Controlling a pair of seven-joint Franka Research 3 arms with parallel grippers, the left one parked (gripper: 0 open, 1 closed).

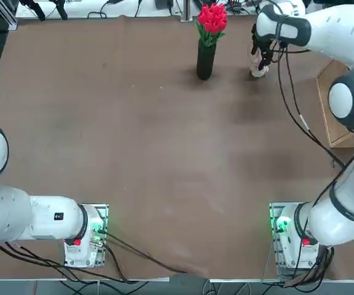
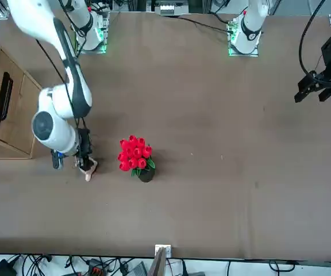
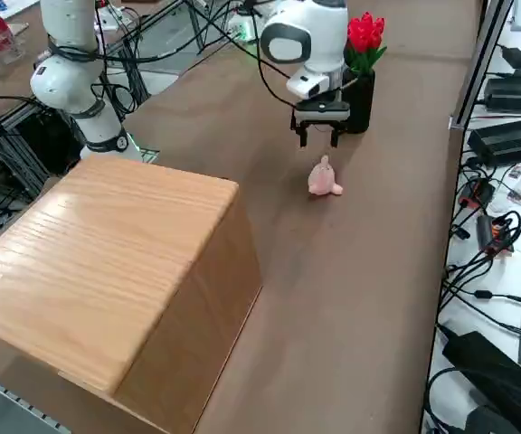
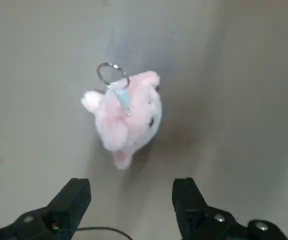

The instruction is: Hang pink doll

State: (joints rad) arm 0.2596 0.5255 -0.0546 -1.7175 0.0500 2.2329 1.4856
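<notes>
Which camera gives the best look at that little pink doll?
The right wrist view: the pink doll is near its middle, key ring visible, beyond the open right claw. The right side view shows it small; in top and front the arm partly hides it.

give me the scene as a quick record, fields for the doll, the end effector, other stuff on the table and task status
doll: pink doll sitting on the brown table, free, a metal ring on top
end effector: right end effector open, empty, above the doll, not touching it
vase: black vase with red tulips, upright, beside the doll and apart from it
box: wooden box at the table's edge on the robot's right
task status: doll not grasped yet, not hung
</notes>
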